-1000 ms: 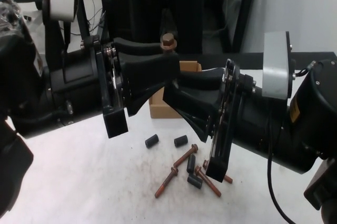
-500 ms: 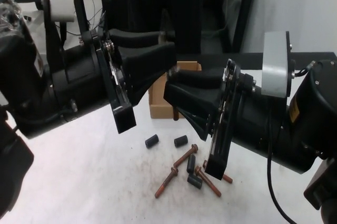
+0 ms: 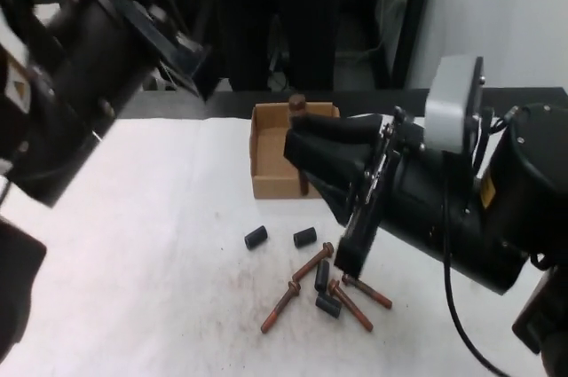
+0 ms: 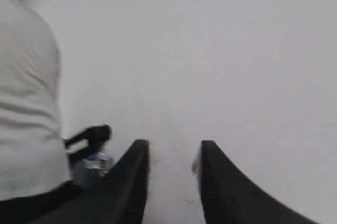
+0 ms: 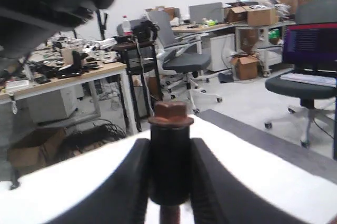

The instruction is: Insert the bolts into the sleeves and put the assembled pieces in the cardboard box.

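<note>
High view looks down over the bench; wrist views sit close behind left claw, right claw

The right arm is held raised by the cardboard box. The right gripper is above the right part of the box, and its fingers are closed on an upright sleeved bolt. The left arm is high, well to the left of the box. The left gripper has its fingers parted, with nothing between them.
</note>
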